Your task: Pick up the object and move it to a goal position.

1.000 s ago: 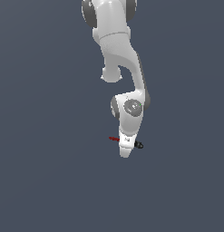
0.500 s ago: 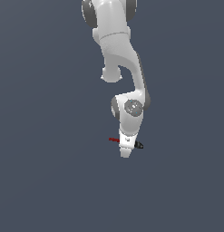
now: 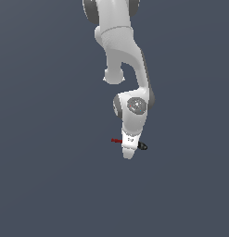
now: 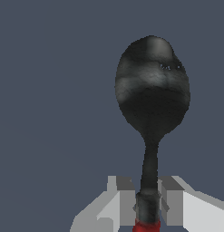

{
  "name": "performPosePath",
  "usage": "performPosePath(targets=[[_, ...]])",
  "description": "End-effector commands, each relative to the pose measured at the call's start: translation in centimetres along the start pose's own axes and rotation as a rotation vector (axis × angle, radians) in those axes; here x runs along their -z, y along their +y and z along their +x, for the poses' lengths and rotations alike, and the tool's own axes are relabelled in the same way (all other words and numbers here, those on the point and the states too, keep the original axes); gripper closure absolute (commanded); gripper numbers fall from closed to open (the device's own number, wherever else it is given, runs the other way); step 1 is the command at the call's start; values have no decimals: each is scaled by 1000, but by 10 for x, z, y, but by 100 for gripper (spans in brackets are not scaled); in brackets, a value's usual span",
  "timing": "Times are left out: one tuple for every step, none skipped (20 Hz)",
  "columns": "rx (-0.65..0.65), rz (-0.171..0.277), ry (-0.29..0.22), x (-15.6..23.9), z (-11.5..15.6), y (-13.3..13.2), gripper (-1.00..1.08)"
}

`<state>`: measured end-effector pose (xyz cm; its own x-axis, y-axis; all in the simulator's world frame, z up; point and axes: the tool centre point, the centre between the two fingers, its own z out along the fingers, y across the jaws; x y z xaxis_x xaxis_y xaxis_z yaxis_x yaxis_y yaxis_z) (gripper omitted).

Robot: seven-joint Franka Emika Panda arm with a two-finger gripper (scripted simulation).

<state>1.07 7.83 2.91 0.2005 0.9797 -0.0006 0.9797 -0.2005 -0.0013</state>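
Observation:
The object (image 3: pixel 117 140) is a small slender tool with a red end on the exterior view's left and a black rounded knob (image 3: pixel 142 146) on the right. In the wrist view it shows as a spoon-like shape (image 4: pixel 152 97) with a dark bowl, thin dark shaft and red handle end. My white gripper (image 3: pixel 129 149) points down and is shut on the shaft; its fingers (image 4: pixel 127 201) press the shaft from both sides. The middle of the tool is hidden behind the gripper in the exterior view.
A plain dark grey surface (image 3: pixel 46 176) fills the background in both views. The white arm (image 3: pixel 120 51) reaches down from the top of the exterior view.
The gripper and the tool have shifted very slightly; the tool stays held between the fingers.

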Motion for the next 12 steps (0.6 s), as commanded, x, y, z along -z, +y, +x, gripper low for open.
performPosePath(targets=[[0, -1, 0, 13, -1, -2, 108], [0, -1, 0, 19, -1, -3, 108], [0, -1, 0, 25, -2, -4, 108], [1, -2, -1, 32, -2, -5, 108], [1, -2, -1, 40, -3, -6, 108], [1, -2, -1, 48, -3, -8, 108], [1, -2, -1, 57, -4, -9, 108], [1, -2, -2, 67, -5, -11, 108], [1, -2, -2, 77, -5, -12, 108], [1, -1, -2, 87, -6, -14, 108], [1, -1, -2, 99, -7, -16, 108], [1, -1, -2, 110, -7, -18, 108]])
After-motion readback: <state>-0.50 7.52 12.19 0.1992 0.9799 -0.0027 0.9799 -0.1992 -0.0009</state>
